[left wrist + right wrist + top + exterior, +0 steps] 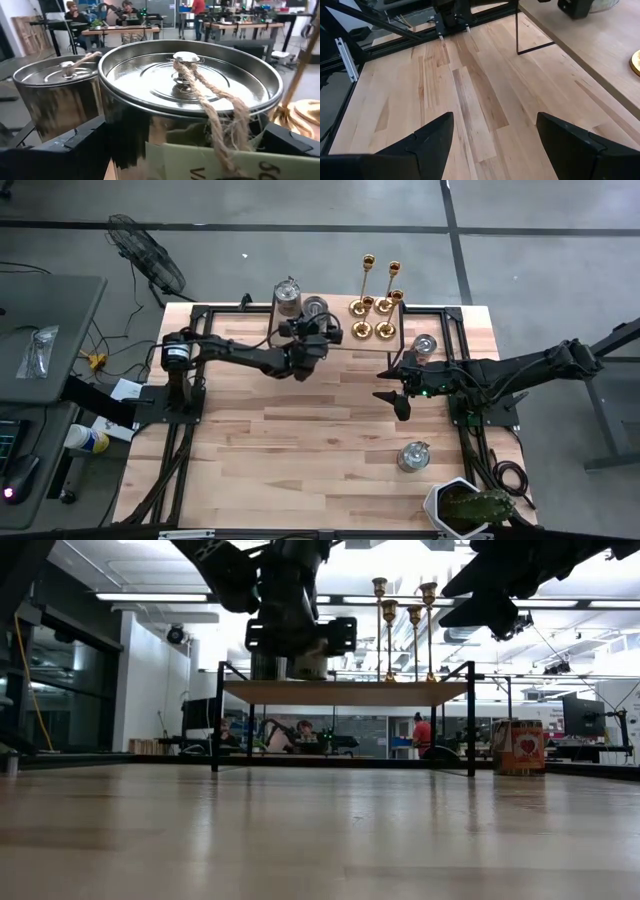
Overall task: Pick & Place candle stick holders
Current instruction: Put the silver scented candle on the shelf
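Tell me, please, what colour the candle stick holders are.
Shiny gold candle stick holders; high view shows them best.

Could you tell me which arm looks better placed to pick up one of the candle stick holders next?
Probably the right: its end effector is open and empty just below the candle stick holders. The left end effector is up against a silver jar.

You can make out only fragments on the paper tag (210, 162) tied by twine to the silver jar (190, 95): a "V" and digits like "50", cut off at the picture's edge.
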### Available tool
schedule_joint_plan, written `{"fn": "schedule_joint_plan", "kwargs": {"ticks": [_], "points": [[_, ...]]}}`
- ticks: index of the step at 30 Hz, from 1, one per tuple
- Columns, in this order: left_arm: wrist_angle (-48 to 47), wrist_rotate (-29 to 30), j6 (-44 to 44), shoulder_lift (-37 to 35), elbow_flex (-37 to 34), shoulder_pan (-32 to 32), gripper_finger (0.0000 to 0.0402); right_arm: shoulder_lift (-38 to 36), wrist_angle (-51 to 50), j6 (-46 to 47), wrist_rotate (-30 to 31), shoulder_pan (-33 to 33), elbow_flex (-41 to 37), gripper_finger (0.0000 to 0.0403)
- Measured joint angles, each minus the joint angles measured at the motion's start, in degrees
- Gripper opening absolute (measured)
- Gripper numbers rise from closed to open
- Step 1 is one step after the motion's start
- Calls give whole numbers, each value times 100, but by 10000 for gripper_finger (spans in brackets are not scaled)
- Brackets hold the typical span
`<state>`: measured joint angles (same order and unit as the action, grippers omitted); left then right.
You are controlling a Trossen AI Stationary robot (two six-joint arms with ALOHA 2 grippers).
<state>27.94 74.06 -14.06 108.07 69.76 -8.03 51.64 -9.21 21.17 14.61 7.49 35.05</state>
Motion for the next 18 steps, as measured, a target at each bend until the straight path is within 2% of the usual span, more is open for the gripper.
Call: {"fn": "schedule_joint_plan", "kwargs": {"ticks": [9,13,18], "points": [[30,-123,-175,56,11,-293,356,0,-2,-2,0,0,0,278],[-7,-332,-121,122,107,-365,356,0,4,-1,0,1,0,278],[-28,-315,56,294,295,-405,356,0,2,-2,2,0,0,278]]}}
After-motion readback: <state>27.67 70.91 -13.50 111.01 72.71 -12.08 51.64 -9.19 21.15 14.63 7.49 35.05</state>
